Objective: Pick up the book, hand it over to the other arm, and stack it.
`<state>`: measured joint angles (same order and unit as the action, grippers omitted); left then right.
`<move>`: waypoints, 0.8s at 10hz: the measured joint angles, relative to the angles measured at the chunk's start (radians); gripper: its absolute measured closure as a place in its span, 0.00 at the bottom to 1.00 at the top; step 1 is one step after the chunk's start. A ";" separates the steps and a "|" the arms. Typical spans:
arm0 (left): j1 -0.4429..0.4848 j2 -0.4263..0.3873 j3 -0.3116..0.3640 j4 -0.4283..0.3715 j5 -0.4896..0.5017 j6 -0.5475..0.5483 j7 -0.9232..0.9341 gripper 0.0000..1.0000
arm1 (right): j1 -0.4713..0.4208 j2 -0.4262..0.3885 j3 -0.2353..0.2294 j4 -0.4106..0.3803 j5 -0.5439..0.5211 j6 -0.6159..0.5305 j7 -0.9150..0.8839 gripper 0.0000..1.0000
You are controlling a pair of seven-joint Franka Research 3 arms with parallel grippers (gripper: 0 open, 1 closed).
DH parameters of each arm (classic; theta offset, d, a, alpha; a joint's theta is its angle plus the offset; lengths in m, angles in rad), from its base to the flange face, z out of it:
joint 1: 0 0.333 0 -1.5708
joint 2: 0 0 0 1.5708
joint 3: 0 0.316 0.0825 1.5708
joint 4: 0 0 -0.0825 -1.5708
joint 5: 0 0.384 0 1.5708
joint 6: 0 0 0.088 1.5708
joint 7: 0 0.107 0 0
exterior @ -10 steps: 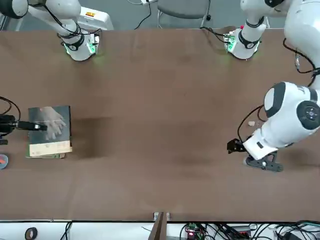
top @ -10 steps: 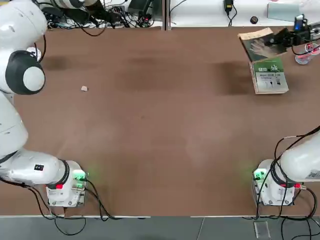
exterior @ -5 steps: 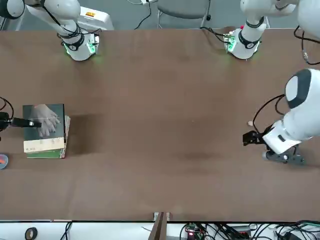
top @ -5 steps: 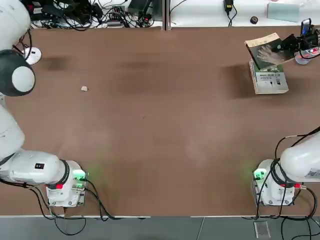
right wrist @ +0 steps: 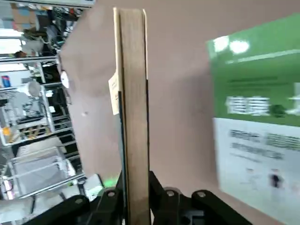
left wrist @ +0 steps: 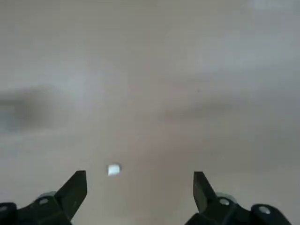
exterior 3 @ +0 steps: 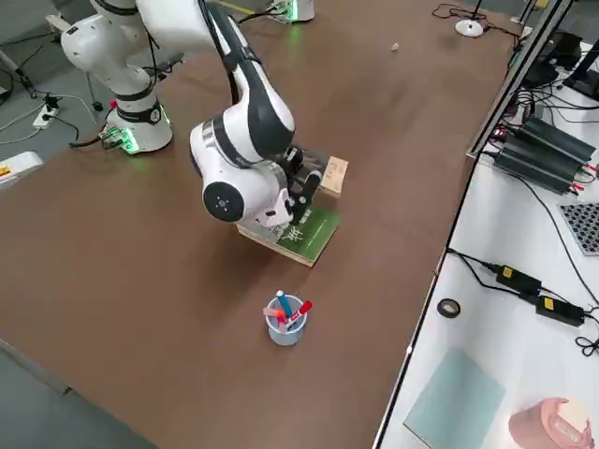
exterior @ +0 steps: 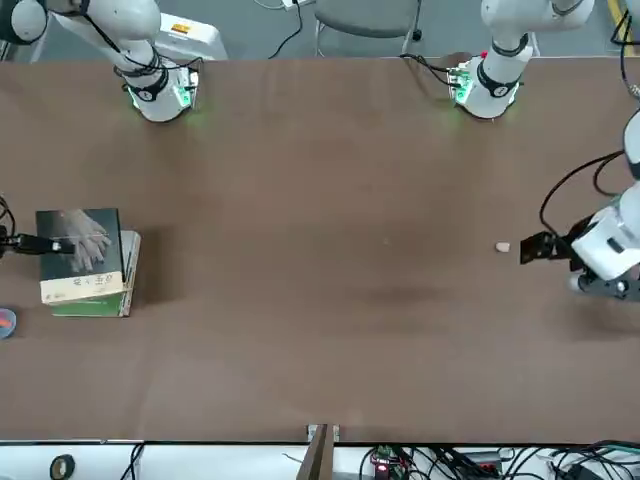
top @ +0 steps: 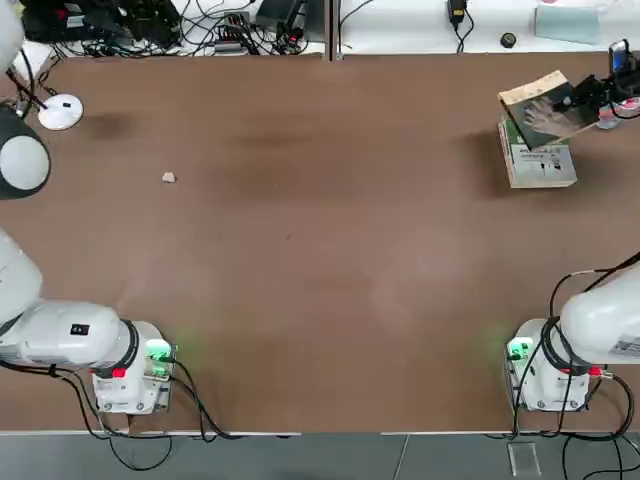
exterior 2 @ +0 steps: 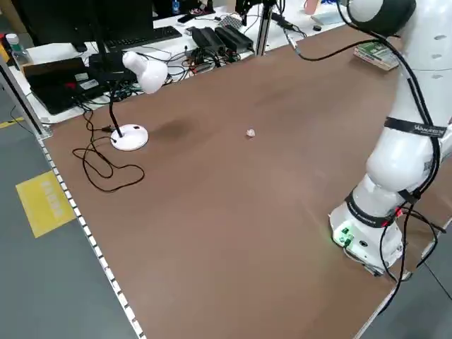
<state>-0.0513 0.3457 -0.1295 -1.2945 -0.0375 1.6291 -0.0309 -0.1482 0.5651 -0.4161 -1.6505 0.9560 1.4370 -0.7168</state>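
book [top: 541, 106], the thin grey-green paperback with a pale hand on its cover and a tan band along one edge, sits at the upper right of the top view, clamped in the right pincer [top: 583, 98], which grips it from the edge nearest the frame's right side. it hangs tilted over the thicker green-and-white book [top: 541, 165], which lies flat on the brown surface [top: 320, 250]; whether the two books touch cannot be told. in the front view the same pair appears at the left edge, the paperback [exterior: 81, 253] over the green one [exterior: 100, 300], the right pincer [exterior: 45, 243] reaching in from the frame's left. the right wrist view shows the paperback's edge [right wrist: 132, 112] squeezed between both fingers. at the right edge of the front view the left pincer [exterior: 545, 247] hovers with its fingers [left wrist: 75, 190] wide apart and nothing between them, near a small pale scrap [exterior: 503, 247] on the surface. a white desk lamp [top: 58, 110] stands at the upper left of the top view, a cup of pens [exterior 3: 284, 320] in the right side view's lower middle.
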 joint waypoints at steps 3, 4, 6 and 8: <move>0.019 -0.088 0.000 -0.065 0.000 -0.052 0.000 0.00 | -0.063 0.058 -0.001 0.012 -0.007 0.031 -0.046 0.81; 0.028 -0.119 0.000 -0.107 0.000 -0.053 0.000 0.00 | -0.075 0.074 -0.001 0.013 -0.007 0.058 -0.060 0.81; 0.046 -0.174 0.001 -0.182 0.000 -0.051 0.000 0.00 | -0.085 0.094 -0.001 0.014 -0.005 0.099 -0.062 0.81; 0.058 -0.234 0.001 -0.240 0.000 -0.051 0.001 0.00 | -0.085 0.101 0.003 0.015 -0.001 0.131 -0.049 0.81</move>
<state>0.0065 0.1119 -0.1286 -1.5343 -0.0373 1.5776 -0.0298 -0.2328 0.6657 -0.4135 -1.6354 0.9553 1.5682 -0.7661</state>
